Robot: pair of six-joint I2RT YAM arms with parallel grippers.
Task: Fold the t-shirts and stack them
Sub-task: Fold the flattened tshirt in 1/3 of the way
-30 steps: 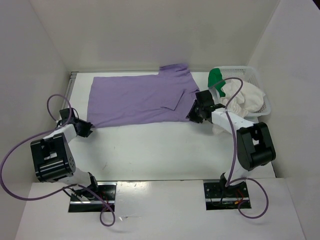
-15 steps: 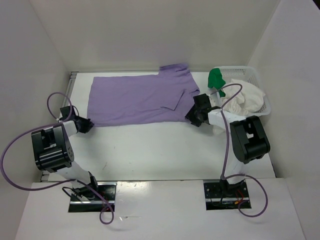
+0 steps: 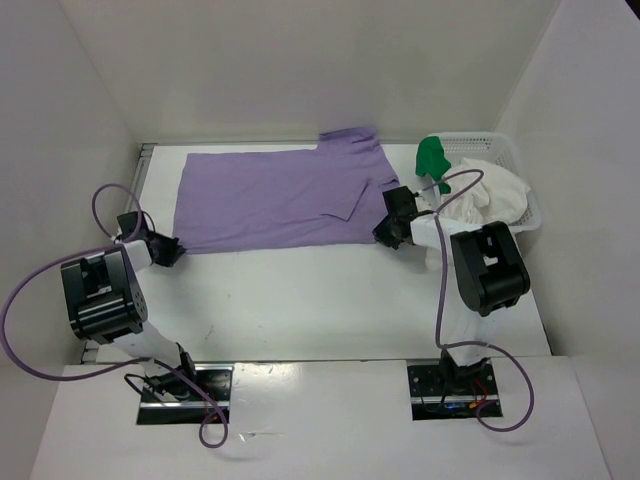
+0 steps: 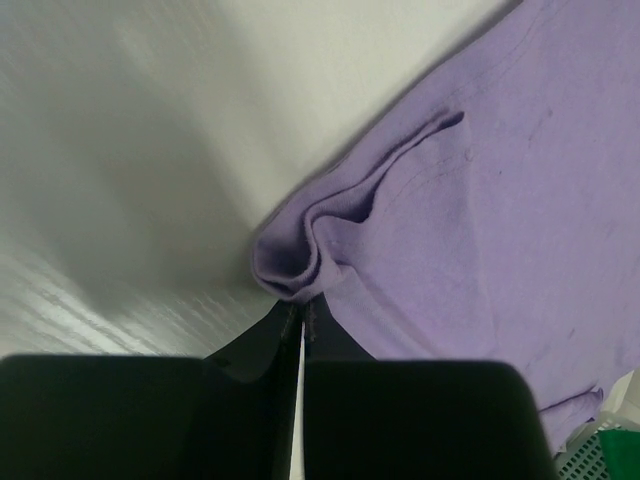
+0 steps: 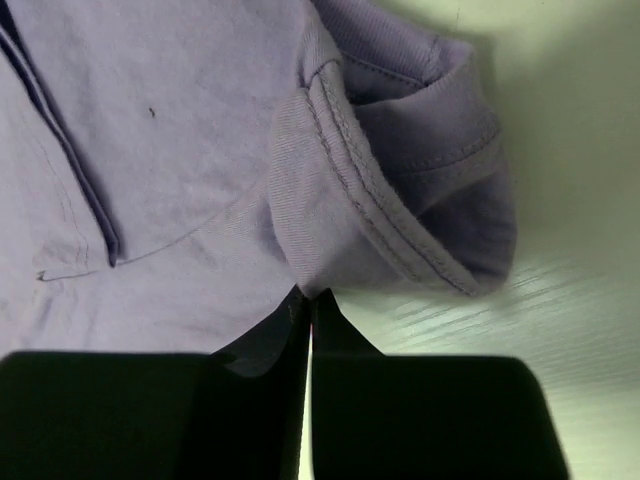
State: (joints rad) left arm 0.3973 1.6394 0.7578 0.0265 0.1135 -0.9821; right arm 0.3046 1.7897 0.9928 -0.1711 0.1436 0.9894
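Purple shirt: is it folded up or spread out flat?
Spread out. The purple shirt lies flat on the table, with only one sleeve folded onto it. The left fingers and right fingers pinch its near corners.

A: How much of the purple shirt (image 4: 480, 200) do the wrist cameras catch?
B: A large part. It runs off the top and right edges in the left view, and off the top and left in the right view. The cloth nipped in the left gripper (image 4: 302, 312) and right gripper (image 5: 308, 300) is hidden by their dark fingers.
A: The table (image 4: 120, 150)?
B: Blurred in the left view. From above, the green shirt (image 3: 431, 155) hangs over the basket's left rim, and the right arm (image 3: 485, 270) covers part of the white shirt (image 3: 495, 195).
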